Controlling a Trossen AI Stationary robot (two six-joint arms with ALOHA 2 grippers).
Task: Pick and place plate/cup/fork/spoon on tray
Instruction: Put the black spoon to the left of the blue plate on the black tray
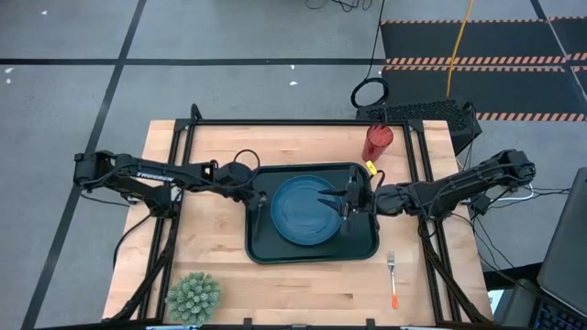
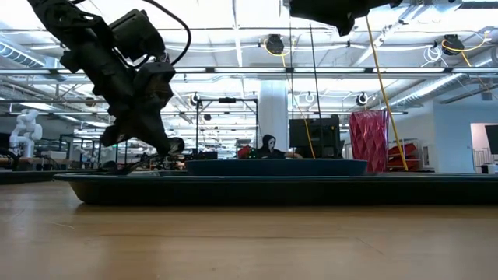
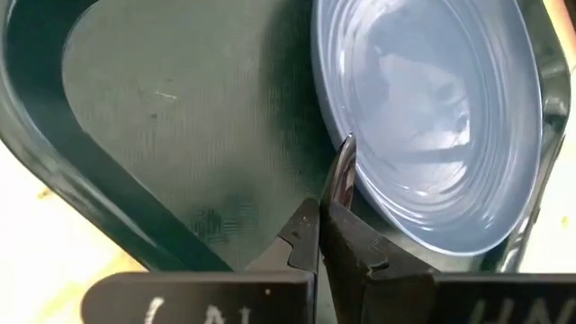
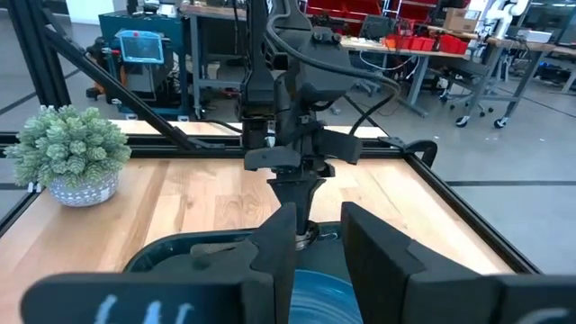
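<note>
The blue plate [image 1: 307, 209] lies flat on the dark tray [image 1: 266, 249] at the table's middle. My left gripper [image 1: 260, 195] is shut and low over the tray's left part, its tips [image 3: 345, 153] at the plate's left rim [image 3: 335, 108]. My right gripper [image 1: 330, 197] is open and empty, raised above the plate's right side; it also shows in the right wrist view [image 4: 315, 252]. The red cup [image 1: 377, 143] stands on the table beyond the tray's far right corner. The orange-handled fork [image 1: 393, 277] lies on the table near the tray's near right corner. The spoon is held in my left gripper. My left gripper's shut fingertips [image 3: 345, 153] slant down at the plate's left rim from the table's left. I cannot tell whether they touch the rim. The plate lies flat on the tray.
A small potted plant [image 1: 193, 295] stands at the table's near left corner. A black frame runs along the table's far edge and both sides. Bare wood lies near of the tray and left of it.
</note>
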